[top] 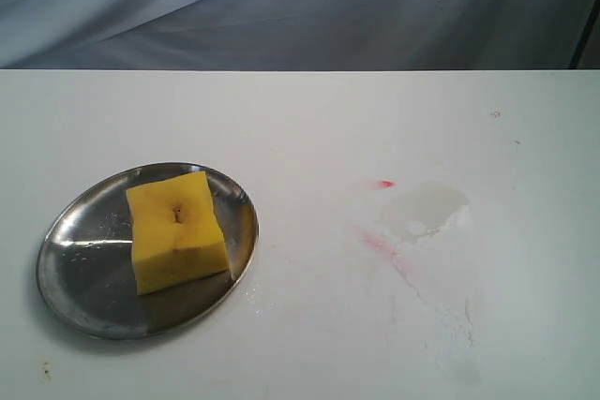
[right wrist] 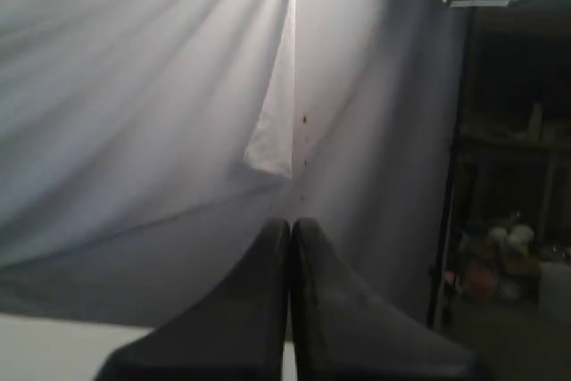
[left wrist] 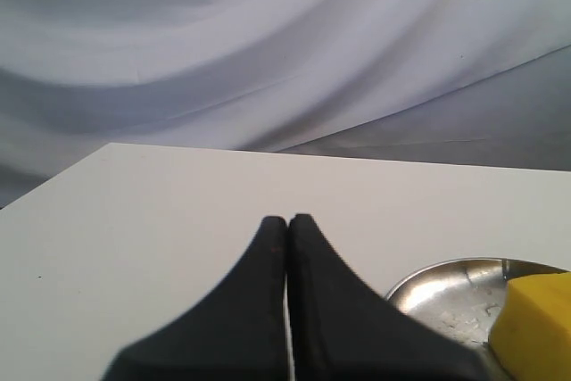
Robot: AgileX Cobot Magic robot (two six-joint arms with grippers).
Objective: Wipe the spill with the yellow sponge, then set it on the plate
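The yellow sponge [top: 176,229] lies on the round steel plate [top: 75,269] at the left of the white table, dark dent facing up. No yellowish-amber spill shows anywhere. Neither gripper appears in the exterior view. My left gripper [left wrist: 287,218] is shut with nothing between its black fingers. It hovers over bare table, apart from the plate [left wrist: 446,287] and the sponge [left wrist: 535,327], which show at the edge of the left wrist view. My right gripper [right wrist: 291,220] is also shut and empty, facing the grey curtain.
A pale clear wet smear [top: 427,208] with reddish streaks [top: 384,245] lies right of centre on the table. A small red spot [top: 385,184] sits beside it. A grey curtain [top: 300,7] hangs behind the table's far edge.
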